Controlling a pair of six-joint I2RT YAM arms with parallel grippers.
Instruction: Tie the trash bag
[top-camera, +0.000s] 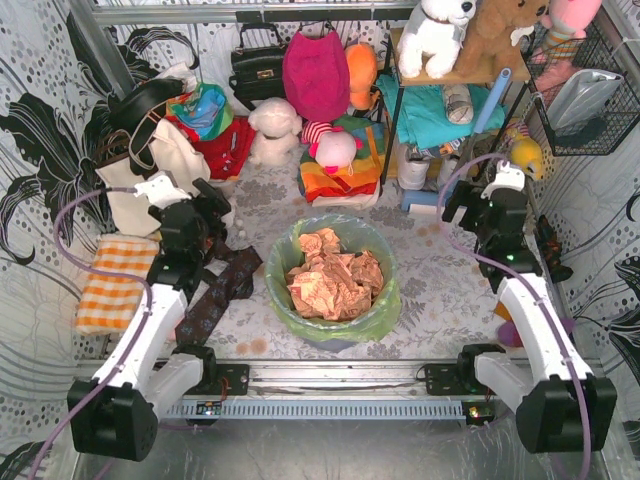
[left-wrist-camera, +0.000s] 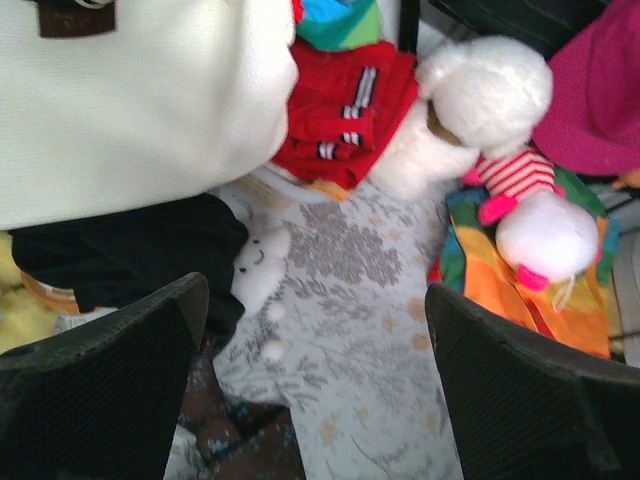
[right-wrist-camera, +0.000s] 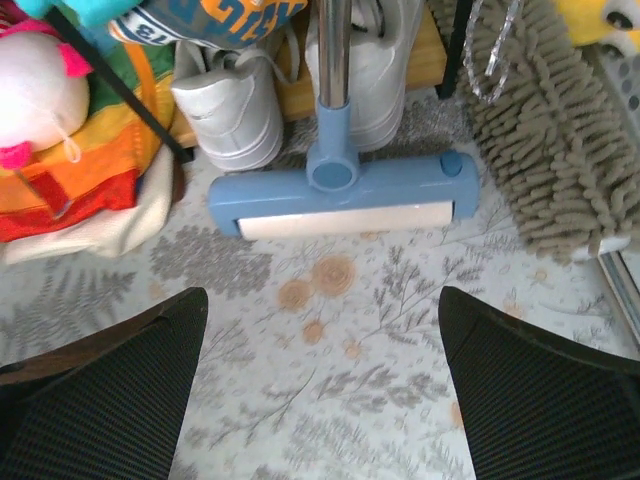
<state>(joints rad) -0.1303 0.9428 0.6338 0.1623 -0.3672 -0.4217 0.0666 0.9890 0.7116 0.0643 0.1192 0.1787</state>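
Observation:
The trash bag (top-camera: 384, 303) is thin lime-green plastic lining a round bin in the middle of the table. Its mouth is open and crumpled orange-brown paper (top-camera: 335, 283) fills it. My left gripper (top-camera: 212, 205) hangs open to the bag's upper left, apart from it. In the left wrist view the left gripper (left-wrist-camera: 315, 300) holds nothing between its fingers. To the bag's upper right my right gripper (top-camera: 458, 205) is also open and apart from the bag. In the right wrist view the right gripper (right-wrist-camera: 322, 300) holds nothing. Neither wrist view shows the bag.
A cream tote bag (top-camera: 150, 170) and a white plush toy (top-camera: 275, 130) lie behind the left gripper. An orange checked cloth (top-camera: 115, 280) and a dark patterned cloth (top-camera: 220, 290) lie at the left. A blue roller head (right-wrist-camera: 345, 195), white shoes (right-wrist-camera: 230, 110) and a grey mop (right-wrist-camera: 550, 140) face the right gripper.

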